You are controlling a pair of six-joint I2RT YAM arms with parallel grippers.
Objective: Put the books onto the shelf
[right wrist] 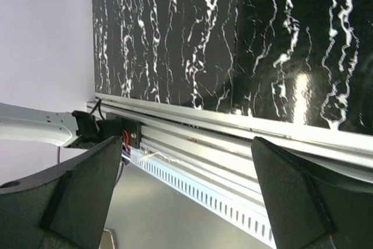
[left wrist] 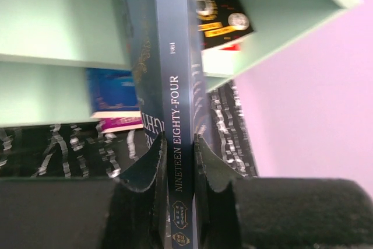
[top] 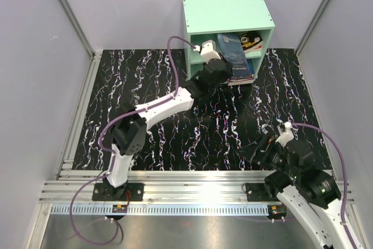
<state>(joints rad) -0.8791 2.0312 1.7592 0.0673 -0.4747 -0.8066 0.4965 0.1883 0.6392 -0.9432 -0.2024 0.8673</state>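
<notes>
The dark blue book [left wrist: 178,80], a thin paperback with a smooth matte spine lettered "Nineteen Eighty-Four", stands on edge. The left end effector [left wrist: 179,151] pinches it, its 2 black, rough-padded fingers [left wrist: 148,167] pressing the covers on either side of the spine. Beyond the fingertips the book runs up across the open front of the mint-green shelf [left wrist: 52,27], a flat-boarded painted box with 2 compartments.

Right of the held book, in the upper compartment, lies a glossy black book [left wrist: 218,10] with gold print. Behind the held book, in the lower compartment, a bright blue book [left wrist: 111,88] lies flat on a purple book [left wrist: 119,123].

The right end effector [right wrist: 186,167] hangs well apart from the shelf. Its 2 wedge-shaped fingers are spread wide with nothing between them. It sits above the ribbed aluminium rail [right wrist: 204,138] at the edge of the black, white-veined table [right wrist: 192,33].
</notes>
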